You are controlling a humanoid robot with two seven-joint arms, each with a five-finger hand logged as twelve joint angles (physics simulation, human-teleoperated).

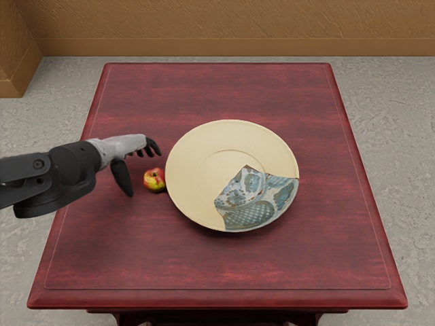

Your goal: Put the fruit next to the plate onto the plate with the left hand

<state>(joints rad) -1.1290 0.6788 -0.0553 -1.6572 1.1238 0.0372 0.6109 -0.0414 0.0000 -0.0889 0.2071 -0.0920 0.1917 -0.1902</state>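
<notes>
Starting at the table's (204,272) nine o'clock side, what shows? (Editor)

The robot's left arm (41,180), dark and jointed, crosses the picture's left edge. Its left hand (129,155) hangs over the red tabletop, fingers (148,147) spread and pointing toward three o'clock, thumb (123,178) angled down toward six. The hand is wide open and has hold of nothing. (Photographer)

And the fruit? (Editor)

A small red-and-yellow fruit (154,179) rests on the tabletop at three o'clock of the thumb, near it but apart, and at six o'clock of the fingertips. It lies just beside the plate's (204,156) nine o'clock rim, not on the plate; whether it touches the rim I cannot tell. (Photographer)

And further right? (Editor)

The wide cream plate sits near the table's centre, with a blue-patterned patch (255,200) across its surface toward five o'clock. Past the plate, red tabletop runs on to three o'clock. Grey floor (408,102) surrounds the table; a wooden wall (238,27) runs along twelve o'clock. (Photographer)
</notes>
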